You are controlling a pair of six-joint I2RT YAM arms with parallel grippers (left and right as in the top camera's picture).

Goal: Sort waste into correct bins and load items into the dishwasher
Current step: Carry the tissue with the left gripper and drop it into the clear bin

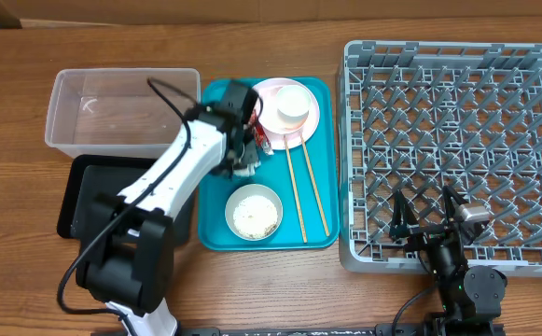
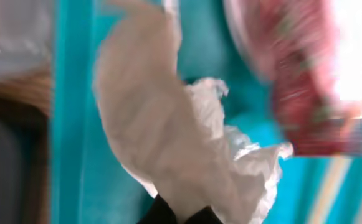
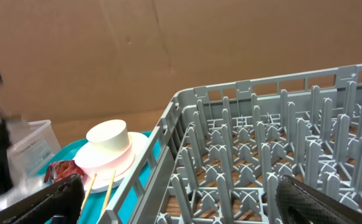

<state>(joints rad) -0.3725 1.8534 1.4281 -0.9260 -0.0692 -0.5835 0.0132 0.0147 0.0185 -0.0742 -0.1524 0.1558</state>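
My left gripper is down over the teal tray, shut on the crumpled white tissue; its dark fingertips pinch the tissue's lower edge. The red snack wrapper lies just beside it, next to the pale pink plate. A white cup stands on that plate. A bowl holding white rice sits at the tray's near end, with two chopsticks to its right. My right gripper hangs open over the near edge of the grey dish rack, holding nothing.
The clear plastic tub stands left of the teal tray, with the black tray in front of it, partly under my left arm. In the right wrist view the rack's lattice wall separates my right gripper from the cup.
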